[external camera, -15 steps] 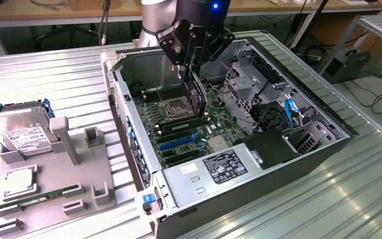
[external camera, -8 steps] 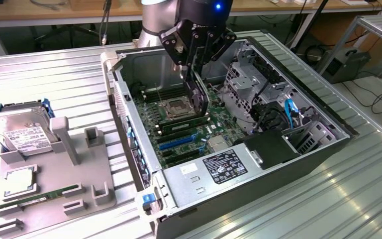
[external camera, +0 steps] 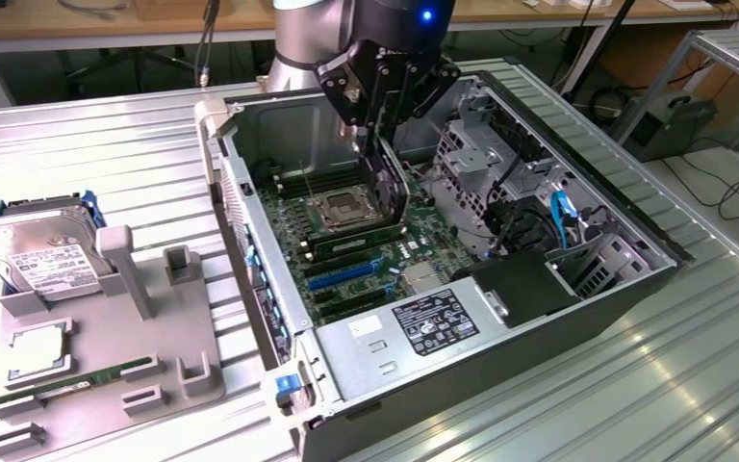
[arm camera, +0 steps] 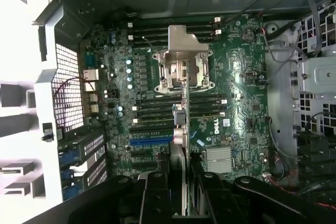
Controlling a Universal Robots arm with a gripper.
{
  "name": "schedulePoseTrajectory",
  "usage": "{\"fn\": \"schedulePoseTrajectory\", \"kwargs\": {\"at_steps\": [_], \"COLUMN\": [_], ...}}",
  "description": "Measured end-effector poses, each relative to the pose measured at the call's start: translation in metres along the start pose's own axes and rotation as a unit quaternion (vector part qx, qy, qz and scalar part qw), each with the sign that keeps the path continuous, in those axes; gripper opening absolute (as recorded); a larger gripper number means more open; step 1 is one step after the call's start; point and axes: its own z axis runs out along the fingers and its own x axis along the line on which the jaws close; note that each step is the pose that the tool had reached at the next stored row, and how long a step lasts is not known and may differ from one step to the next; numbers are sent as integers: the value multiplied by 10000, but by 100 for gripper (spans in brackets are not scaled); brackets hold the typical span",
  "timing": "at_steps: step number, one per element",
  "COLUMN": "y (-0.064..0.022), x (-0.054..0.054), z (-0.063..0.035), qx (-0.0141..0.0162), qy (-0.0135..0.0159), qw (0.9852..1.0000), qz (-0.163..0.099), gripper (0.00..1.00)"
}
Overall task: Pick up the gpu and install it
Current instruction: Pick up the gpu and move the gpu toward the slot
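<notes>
In the lower left of the exterior view, a grey tray (external camera: pixel 100 385) on the ribbed metal surface (external camera: pixel 652 385) carries a green memory stick (external camera: pixel 81 380) and, behind it, a hard drive (external camera: pixel 42 255). At centre lies the open computer case (external camera: pixel 575 318), its power supply (external camera: pixel 427 322) nearest the lower edge. Beyond that is the motherboard (external camera: pixel 344 260), with blue slots (external camera: pixel 344 276) and the processor socket (external camera: pixel 344 207). The graphics card (external camera: pixel 391 188) is held on edge just right of the socket. Its lower edge is well above the board. The gripper (external camera: pixel 385 123) at upper centre has its fingers (arm camera: pixel 157 192) clamped narrowly on the card's upper edge (arm camera: pixel 179 129).
</notes>
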Motion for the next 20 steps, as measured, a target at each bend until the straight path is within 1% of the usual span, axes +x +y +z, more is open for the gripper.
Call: {"fn": "schedulePoseTrajectory", "kwargs": {"at_steps": [17,20], "y": [69,86], "x": [-156,-223], "z": [149,189], "qx": [1,0], "qy": [0,0], "qw": [10000,10000], "qz": [0,0], "gripper": [26,26]}}
